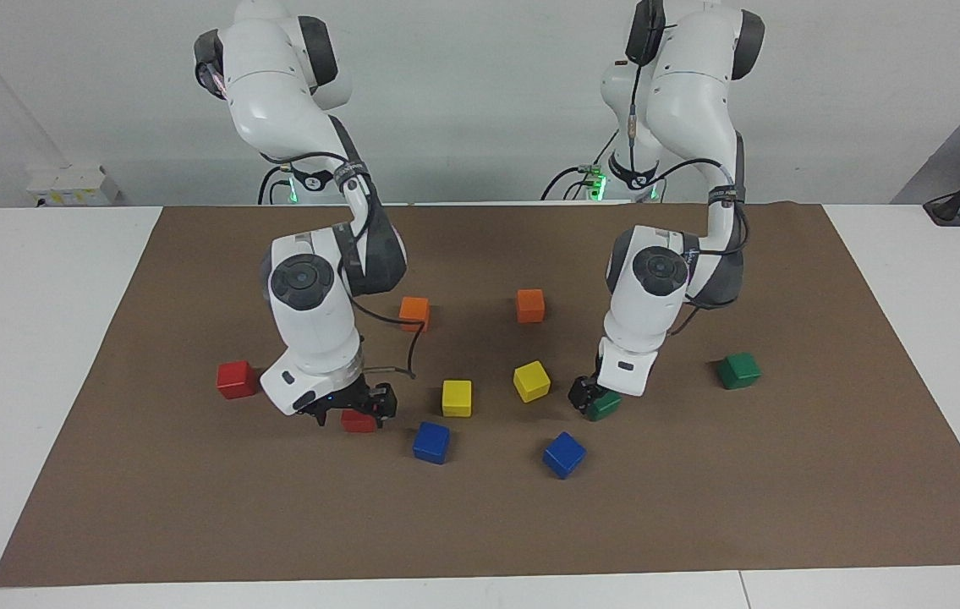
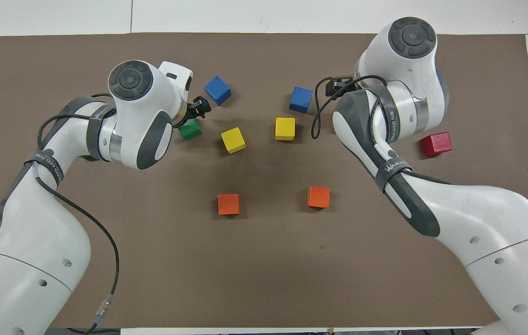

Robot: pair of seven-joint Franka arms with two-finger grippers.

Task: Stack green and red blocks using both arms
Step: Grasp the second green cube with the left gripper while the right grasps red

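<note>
step: pick up | left gripper [image 1: 594,397] fingers spread around green block [image 1: 606,405] on surface; right gripper [image 1: 354,406] fingers spread above red block [image 1: 359,420] | tip: centre each block, close squarely, lift straight

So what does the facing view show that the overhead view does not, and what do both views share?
Only the facing view shows the red block at the right gripper, plus the second green block in full; in the overhead view the arms cover them, apart from a green sliver. Both views show the left gripper fingertips clearly, beside its green block. Both show the other red block, the two orange, two yellow and two blue blocks on the brown mat, and both grippers open and low.
</note>
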